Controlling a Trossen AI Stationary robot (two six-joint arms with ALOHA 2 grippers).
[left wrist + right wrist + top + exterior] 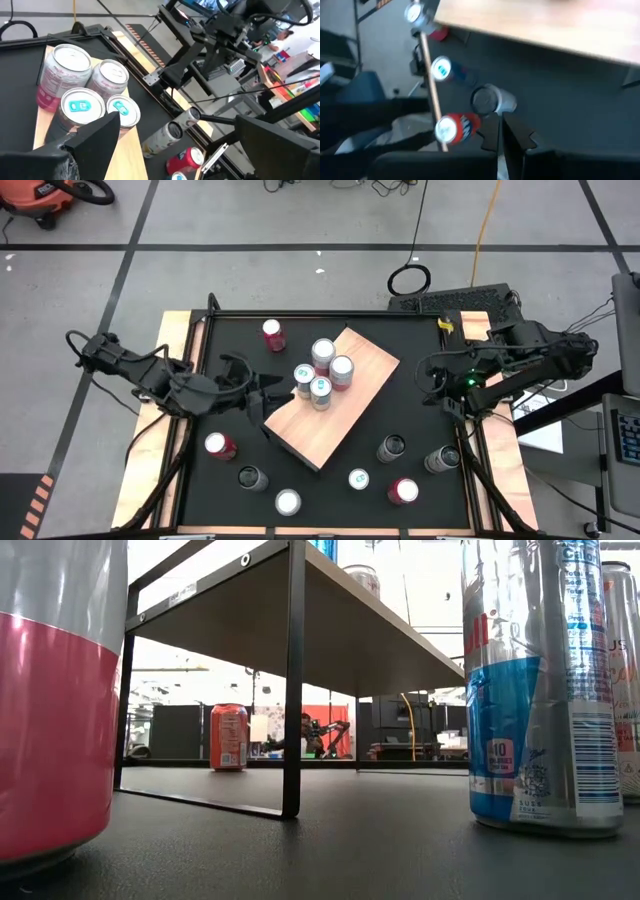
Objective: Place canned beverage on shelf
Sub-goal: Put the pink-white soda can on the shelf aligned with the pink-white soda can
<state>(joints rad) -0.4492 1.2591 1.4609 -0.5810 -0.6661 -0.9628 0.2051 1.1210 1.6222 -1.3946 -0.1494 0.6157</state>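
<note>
My left gripper (268, 392) hangs with its jaws spread wide and nothing in them, at the nine-o'clock edge of the shelf (365, 375). Four cans (322, 373) stand bunched on the board just past my fingertips — two blue-tabbed ones nearest me, two pink-banded ones behind. I judge the wide jaws mean a can has just been let go, though I can't be sure. More cans stand on the black tabletop (420, 410): one red can (219, 445) stands at my seven o'clock, near enough to fetch. My right gripper (446, 385) waits pinched shut at the table's three-o'clock edge, clear of the shelf — out of my way, I'd say.
</note>
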